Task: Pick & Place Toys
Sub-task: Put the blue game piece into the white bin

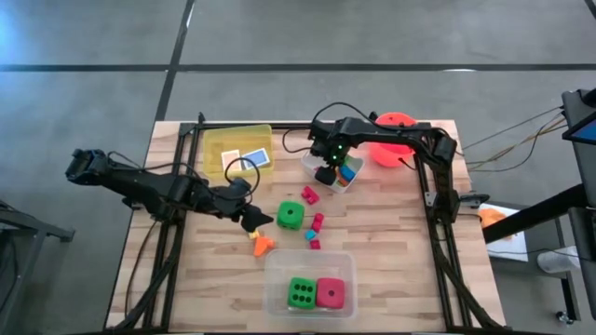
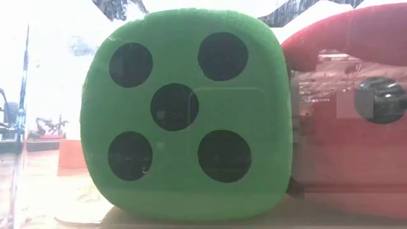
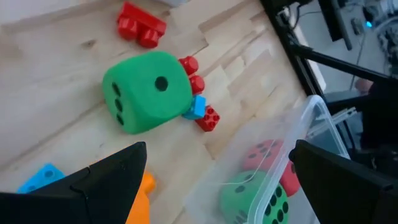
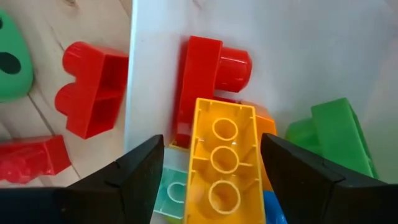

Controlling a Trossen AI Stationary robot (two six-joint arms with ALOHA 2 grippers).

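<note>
Yellow block (image 4: 225,155) lies flat, studs down, between right end effector (image 4: 211,180) fingers.

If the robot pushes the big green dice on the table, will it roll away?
Probably not far. The green dice has flat faces and sits on one, so it would likely slide or tip one face over. Its rounded corners might let it tumble once. It looks soft and fuzzy, so probably light and squashy, and it may bump the small red blocks beside it.

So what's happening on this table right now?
The robot is sorting toys into tubs. Its right hand sits over the white tub, fingers parted around a yellow studded plastic block lying among other blocks inside. The left hand waits open above the table near an orange block. A green dotted die sits loose; two more dice are in the clear tub.
</note>
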